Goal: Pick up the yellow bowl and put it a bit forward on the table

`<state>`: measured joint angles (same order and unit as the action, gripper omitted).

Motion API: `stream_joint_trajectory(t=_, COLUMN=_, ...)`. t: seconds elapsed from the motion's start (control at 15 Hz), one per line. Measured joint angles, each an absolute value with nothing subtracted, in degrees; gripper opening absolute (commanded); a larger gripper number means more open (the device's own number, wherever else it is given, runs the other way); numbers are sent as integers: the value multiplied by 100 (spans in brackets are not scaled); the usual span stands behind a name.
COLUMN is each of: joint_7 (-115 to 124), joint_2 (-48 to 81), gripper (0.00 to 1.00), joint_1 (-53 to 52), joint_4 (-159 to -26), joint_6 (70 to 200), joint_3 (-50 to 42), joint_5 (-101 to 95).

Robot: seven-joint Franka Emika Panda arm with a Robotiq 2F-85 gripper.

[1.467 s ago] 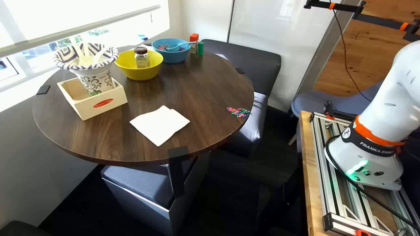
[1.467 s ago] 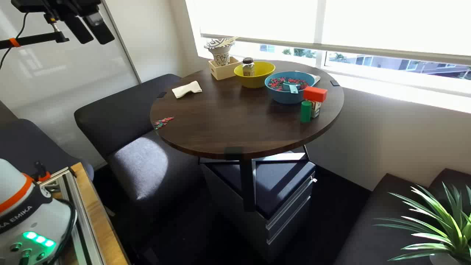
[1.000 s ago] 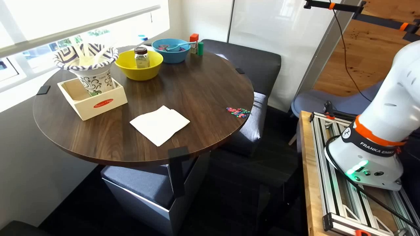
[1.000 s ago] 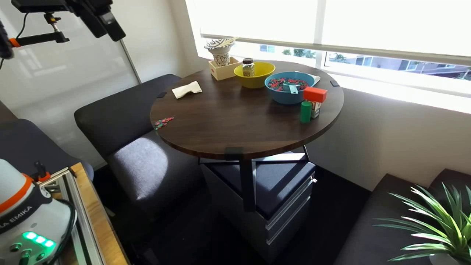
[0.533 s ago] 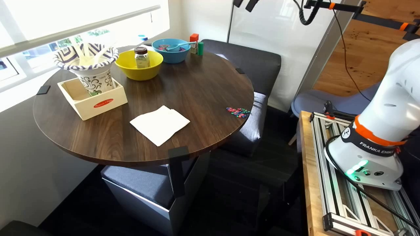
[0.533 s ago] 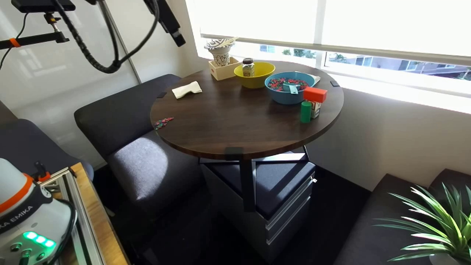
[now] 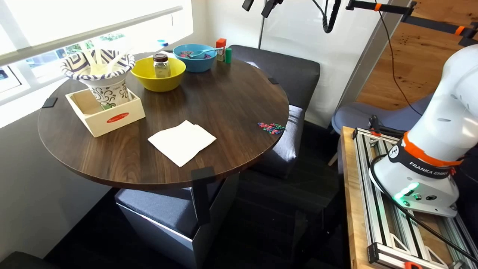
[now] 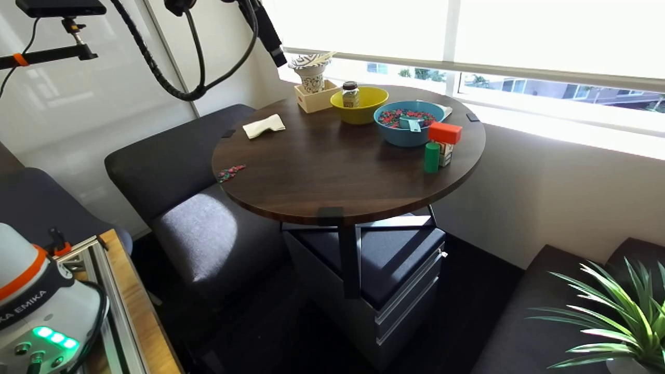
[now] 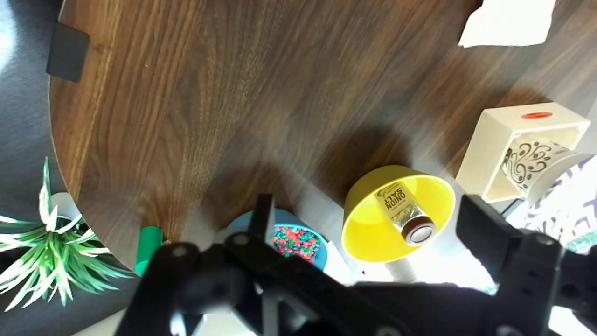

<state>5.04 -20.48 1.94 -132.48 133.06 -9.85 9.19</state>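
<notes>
The desk [image 7: 224, 99] is a broad disc of dark brown wood, its grain running in long light and dark streaks, and it carries the yellow bowl [image 7: 160, 83]. The arm [image 7: 440, 130], all smooth, rounded white shells with an orange band, stands well apart from the yellow bowl. The tool [image 9: 366, 207], matte black and blocky, hangs higher than the yellow bowl and well apart from it; its jaws stand wide of each other, so it is released.

Just beside the yellow bowl sits a pale, squared box [image 7: 100, 125] with a red oval on one wall; in it is a white cup [image 7: 108, 91] with dark scrollwork. The yellow bowl is bright, smooth and round, flaring to its rim, and rests between that box and the blue bowl [image 7: 198, 66]. The blue bowl, equally smooth, holds multicoloured beads [image 9: 297, 240] and a pale blue scoop [image 8: 411, 123].

A flat, creased white napkin [image 7: 181, 142] lies apart from the yellow bowl. Inside the yellow bowl stands a see-through jar [image 9: 404, 210] with a round brown lid, labelled onion salt. Farther from the yellow bowl than the blue one are a printed, red-topped carton [image 8: 446, 148] and a plain green cylinder [image 8: 431, 158]. Strewn beads [image 7: 272, 128], tiny and bright, lie at the desk's edge, well apart from the yellow bowl.
</notes>
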Motion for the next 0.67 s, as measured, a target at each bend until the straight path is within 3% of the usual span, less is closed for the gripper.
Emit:
stream_joint_trajectory(t=0.33, joint_7=860, joint_2=-1815, gripper=100, joint_1=324, joint_4=-12973, joint_6=12689, joint_3=-979, joint_5=1045)
stream_joint_trajectory(t=0.67, joint_7=1309, joint_2=-196, gripper=100, joint_1=308, joint_4=-11789, joint_6=11848, joint_3=-820, joint_5=1576)
